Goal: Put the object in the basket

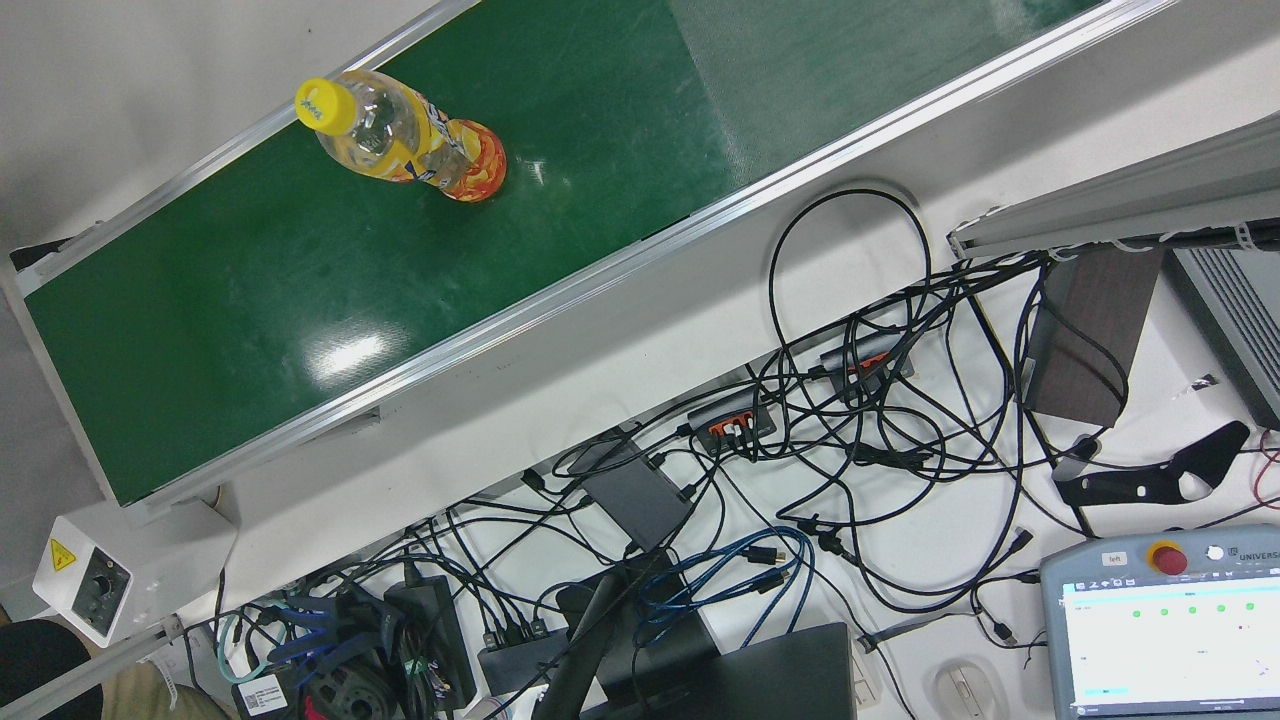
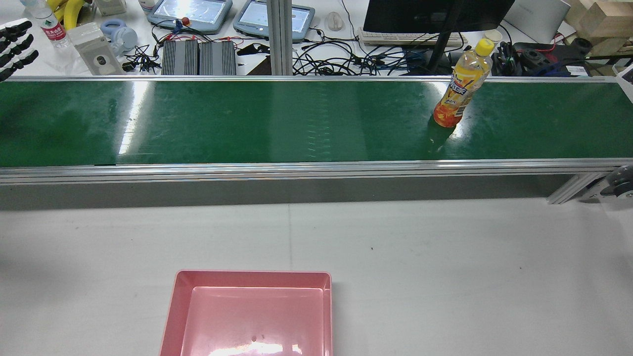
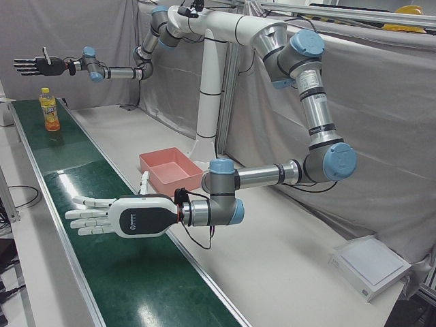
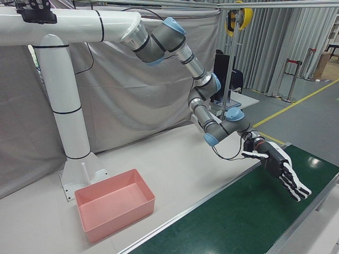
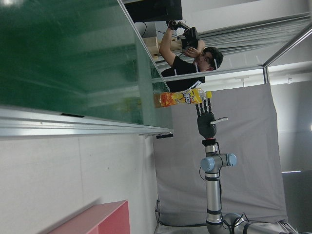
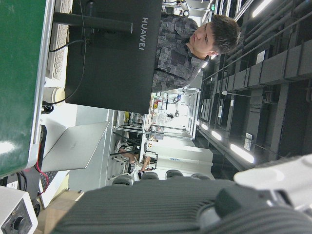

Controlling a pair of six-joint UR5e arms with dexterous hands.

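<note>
An orange-juice bottle [image 2: 460, 91] with a yellow cap stands upright on the green conveyor belt [image 2: 247, 123], toward the robot's right end; it also shows in the front view [image 1: 400, 135] and the left-front view [image 3: 48, 109]. The pink basket [image 2: 252, 316] sits empty on the white table in front of the belt. My left hand [image 3: 112, 216], white, hovers open over the belt's other end, far from the bottle; its dark fingers [image 2: 15, 47] show at the rear view's edge. My right hand [image 3: 37, 66], black, hangs open and flat in the air beyond the bottle, apart from it.
Behind the belt is a desk with tangled cables [image 1: 850, 420], a monitor [image 2: 435, 15], teach pendants [image 2: 193, 12] and a person [image 5: 190, 58]. A belt control box [image 1: 95, 585] sits at one end. A flat white box [image 3: 371, 266] lies on the table's near corner.
</note>
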